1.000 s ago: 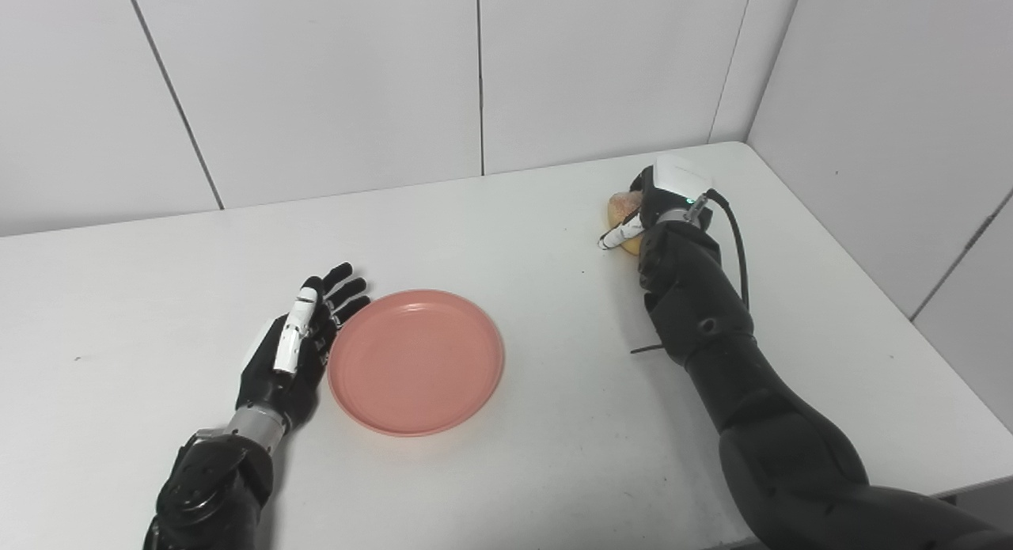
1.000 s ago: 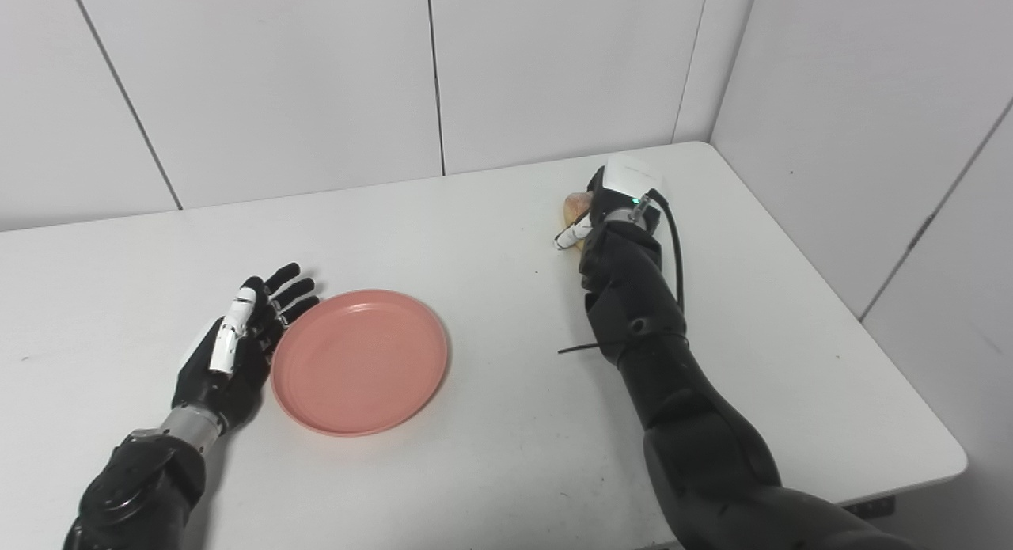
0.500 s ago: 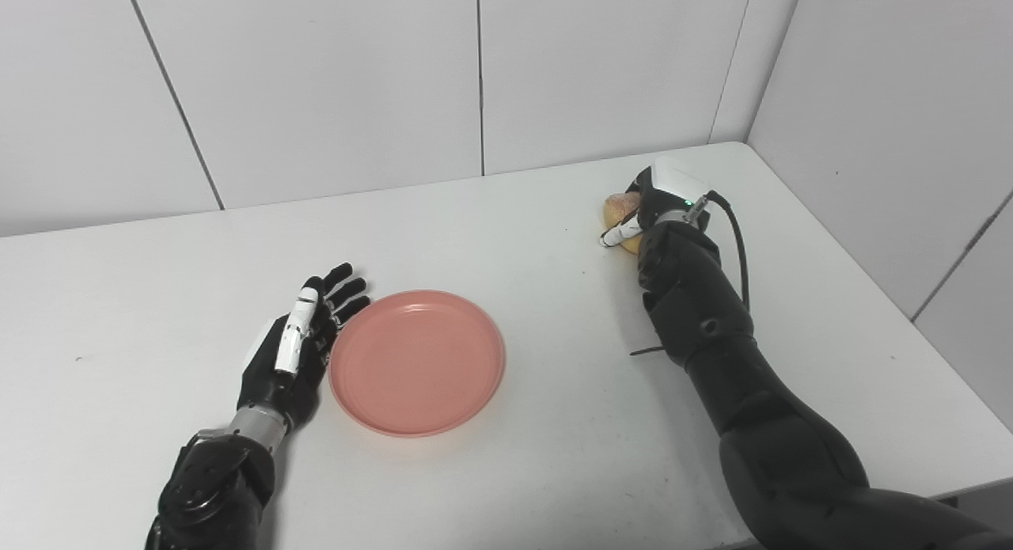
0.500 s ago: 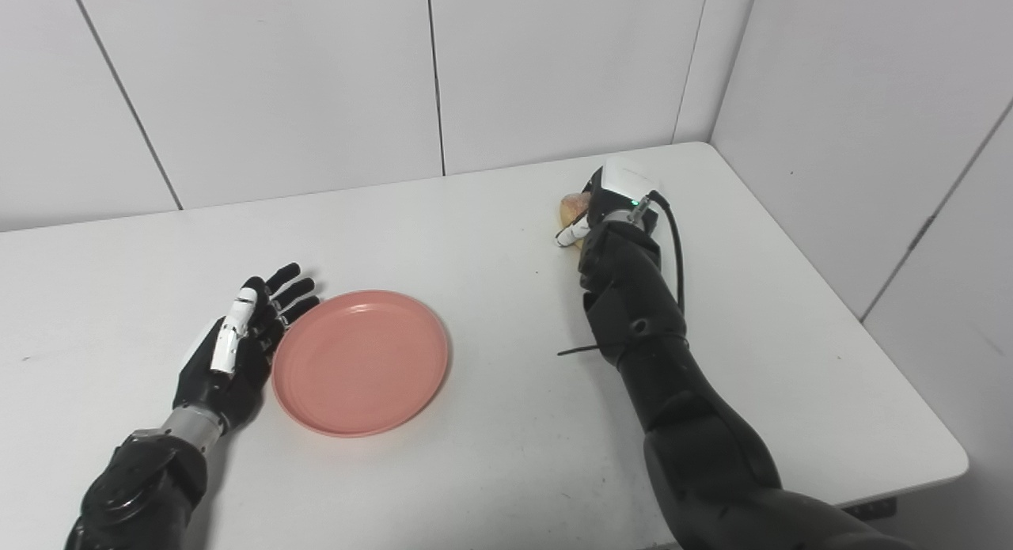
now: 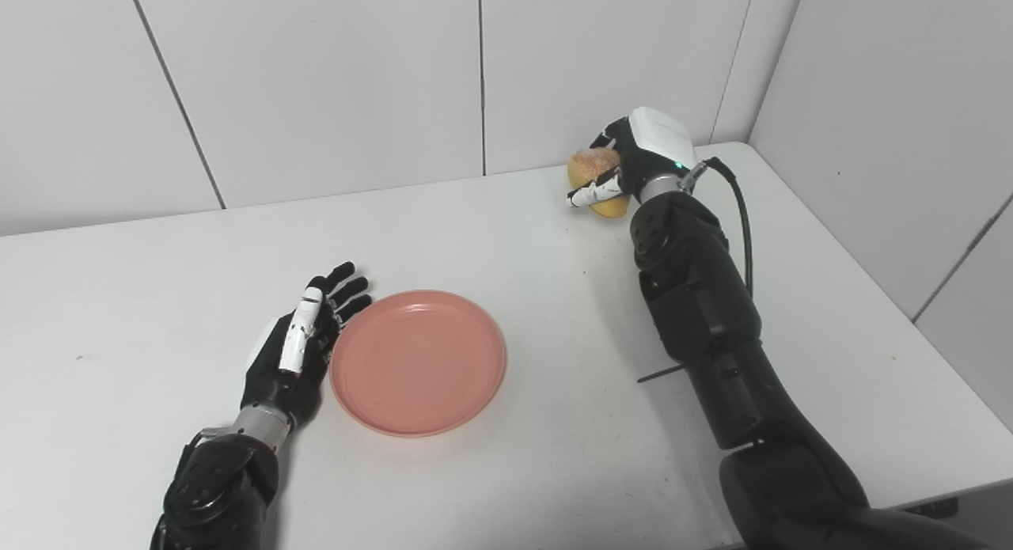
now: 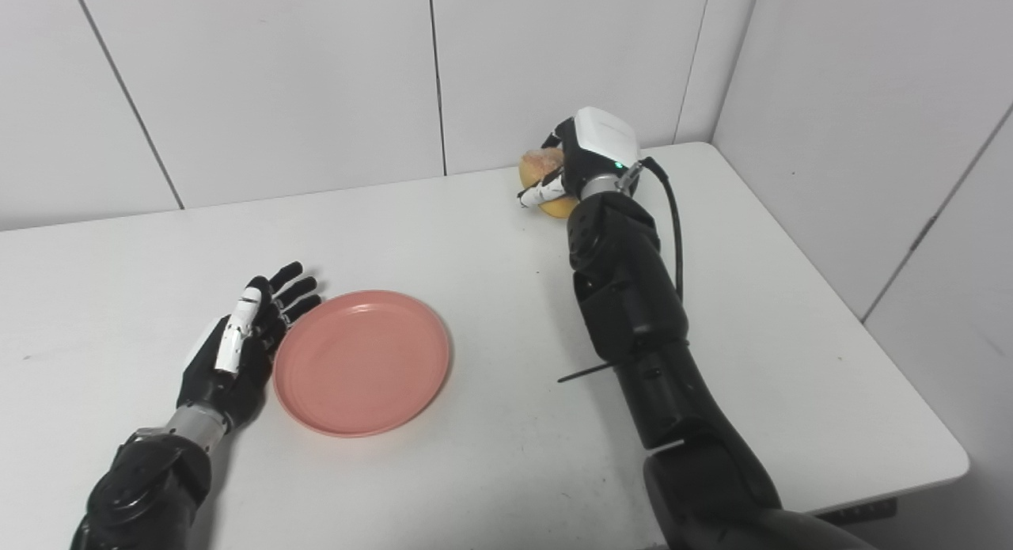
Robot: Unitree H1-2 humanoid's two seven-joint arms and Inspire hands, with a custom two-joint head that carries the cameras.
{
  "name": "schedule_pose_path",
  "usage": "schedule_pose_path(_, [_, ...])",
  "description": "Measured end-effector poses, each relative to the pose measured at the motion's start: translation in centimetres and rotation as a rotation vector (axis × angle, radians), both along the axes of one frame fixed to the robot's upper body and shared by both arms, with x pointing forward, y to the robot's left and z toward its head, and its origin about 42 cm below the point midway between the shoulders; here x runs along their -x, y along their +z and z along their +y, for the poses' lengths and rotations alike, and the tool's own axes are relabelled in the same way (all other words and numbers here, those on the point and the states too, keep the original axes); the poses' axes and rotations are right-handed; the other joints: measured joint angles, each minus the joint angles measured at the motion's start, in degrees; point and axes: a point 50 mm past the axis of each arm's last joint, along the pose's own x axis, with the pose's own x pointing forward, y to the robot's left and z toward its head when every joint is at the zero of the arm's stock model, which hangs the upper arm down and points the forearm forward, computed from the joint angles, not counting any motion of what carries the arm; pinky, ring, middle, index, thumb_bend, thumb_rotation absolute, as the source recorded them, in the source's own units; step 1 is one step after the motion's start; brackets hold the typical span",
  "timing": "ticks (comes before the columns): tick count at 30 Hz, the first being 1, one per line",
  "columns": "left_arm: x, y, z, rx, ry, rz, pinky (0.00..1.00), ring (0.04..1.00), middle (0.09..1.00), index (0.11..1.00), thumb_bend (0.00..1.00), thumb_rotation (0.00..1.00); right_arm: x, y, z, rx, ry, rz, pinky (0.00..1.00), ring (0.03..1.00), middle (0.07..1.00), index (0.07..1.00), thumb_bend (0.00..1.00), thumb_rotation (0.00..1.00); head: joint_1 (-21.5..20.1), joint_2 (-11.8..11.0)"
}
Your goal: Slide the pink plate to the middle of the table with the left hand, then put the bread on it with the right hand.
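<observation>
the right hand (image 5: 637, 158) was closed around the bread (image 5: 595, 183), with its white thumb across the front of the roll and the fingers wrapped over the top. the bread was held up off the table (image 5: 506, 471), above the far right part of the surface, near the back wall (image 5: 316, 83) and close to the corner. it was a round, golden-brown roll, and only its left and lower side showed past the hand. the right arm (image 5: 704, 320) reached up from the bottom right of the view, with a black cable (image 5: 742, 225) looping along its outer side near the wrist. the plate (image 5: 418, 362), pink and round, lay flat on the table a little left of the middle, nearer the front edge than the wall, and nothing lay on it. the bread was well apart from the plate, farther back and to the right. the left hand (image 5: 297, 352) lay low at the table just beside the plate's left rim, open, with its fingers (image 6: 289, 285) spread and pointing away from the robot and holding nothing. whether it touched the rim could not be told. the left arm (image 5: 214, 487) came in from the bottom left.
</observation>
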Motion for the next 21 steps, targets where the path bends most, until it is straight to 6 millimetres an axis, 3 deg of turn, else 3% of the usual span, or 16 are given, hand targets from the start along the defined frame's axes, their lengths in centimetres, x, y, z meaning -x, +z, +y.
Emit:
schedule_pose_path(1, [0.0, 0.0, -0.1, 0.0, 0.002, 0.0, 0.87, 0.881, 0.882, 0.868, 0.31, 1.0, 0.1, 0.2, 0.7, 0.004, 0.02, -0.004, 0.26, 0.348, 0.439, 0.489, 0.49, 0.15, 0.0, 0.0])
schedule_pose_path(3, [0.0, 0.0, -0.3, 0.004, 0.006, -0.003, 0.86, 0.877, 0.879, 0.866, 0.3, 1.0, 0.6, 0.6, 1.6, 0.007, 0.056, -0.008, 0.34, 0.446, 0.522, 0.492, 0.49, 0.15, 1.31, 0.17])
schedule_pose_path(4, [0.0, 0.0, -0.4, 0.006, 0.011, -0.003, 0.86, 0.874, 0.877, 0.864, 0.3, 1.0, 1.0, 0.9, 2.2, 0.011, 0.08, -0.017, 0.32, 0.418, 0.503, 0.493, 0.49, 0.15, 2.63, 0.35])
schedule_pose_path(6, [0.0, 0.0, -0.8, 0.0, 0.022, -0.006, 0.86, 0.875, 0.877, 0.865, 0.29, 1.0, 1.9, 1.8, 3.6, 0.013, 0.135, -0.038, 0.35, 0.452, 0.538, 0.494, 0.49, 0.15, 2.64, 0.35])
schedule_pose_path(8, [0.0, -0.1, -1.3, 0.005, 0.031, -0.006, 0.86, 0.877, 0.879, 0.867, 0.29, 1.0, 2.6, 2.6, 4.9, 0.004, 0.184, -0.048, 0.38, 0.497, 0.574, 0.495, 0.49, 0.15, 5.27, 0.88])
schedule_pose_path(11, [0.0, -0.3, -1.7, -0.002, 0.037, -0.019, 0.85, 0.87, 0.875, 0.865, 0.3, 1.0, 3.7, 3.2, 6.8, 0.003, 0.255, -0.059, 0.32, 0.426, 0.516, 0.494, 0.49, 0.15, 8.07, 1.32])
schedule_pose_path(15, [-0.1, -0.4, -2.5, -0.006, 0.052, -0.026, 0.85, 0.867, 0.872, 0.861, 0.3, 1.0, 5.0, 2.3, 8.7, 0.018, 0.328, -0.052, 0.33, 0.444, 0.517, 0.492, 0.49, 0.15, 10.63, 1.76])
schedule_pose_path(21, [-0.2, -0.5, -3.5, -0.007, 0.076, -0.039, 0.85, 0.87, 0.876, 0.862, 0.3, 1.0, 6.3, 1.1, 9.9, 0.025, 0.39, -0.009, 0.35, 0.462, 0.546, 0.494, 0.49, 0.14, 13.7, 2.55])
